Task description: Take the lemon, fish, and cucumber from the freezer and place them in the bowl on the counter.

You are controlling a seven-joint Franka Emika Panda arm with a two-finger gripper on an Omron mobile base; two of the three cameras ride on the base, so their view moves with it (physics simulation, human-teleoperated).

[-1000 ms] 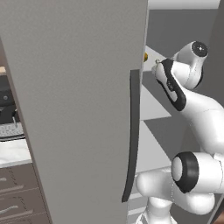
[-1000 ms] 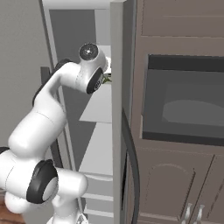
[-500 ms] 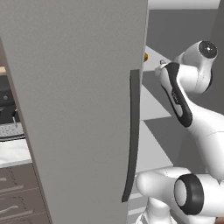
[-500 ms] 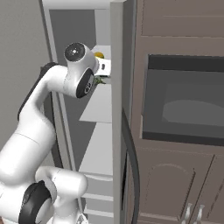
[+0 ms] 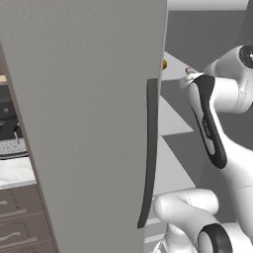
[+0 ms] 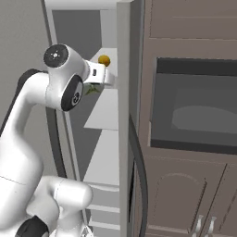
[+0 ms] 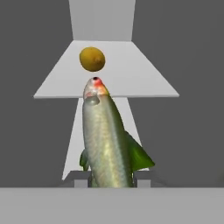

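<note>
You'll find no readable writing here. Your hand point(image 7: 112, 178) pinches a silvery-green fish point(image 7: 106, 140), red at the snout; the round yellow-orange lemon point(image 7: 92, 59) sits on the freezer point(image 5: 84, 123) shelf point(image 7: 131, 78).

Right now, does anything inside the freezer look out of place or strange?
Nothing stands out. The lemon sits alone on a pale shelf of the freezer, and the fish is held in the hand, pointing toward the shelf.
</note>
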